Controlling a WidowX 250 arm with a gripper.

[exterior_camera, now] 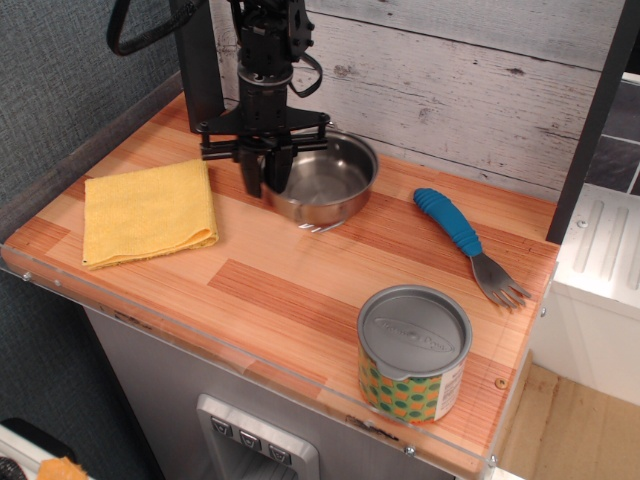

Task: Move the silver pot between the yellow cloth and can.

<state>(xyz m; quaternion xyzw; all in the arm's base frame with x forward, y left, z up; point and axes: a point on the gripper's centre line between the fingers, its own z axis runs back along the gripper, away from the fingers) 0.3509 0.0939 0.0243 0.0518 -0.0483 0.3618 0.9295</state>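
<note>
The silver pot (332, 183) stands at the back middle of the wooden counter (270, 280), and it looks slightly tipped, with one wire handle showing at its front. My gripper (264, 182) comes down from above and is shut on the pot's left rim, one finger inside and one outside. The yellow cloth (148, 212) lies flat at the left, just beside the gripper. The can (414, 352), with a grey lid and a green and orange label, stands at the front right, well apart from the pot.
A fork with a blue handle (460, 233) lies at the right back, between the pot and the counter's right edge. A grey plank wall (470, 80) runs behind. The counter's front edge has a clear strip.
</note>
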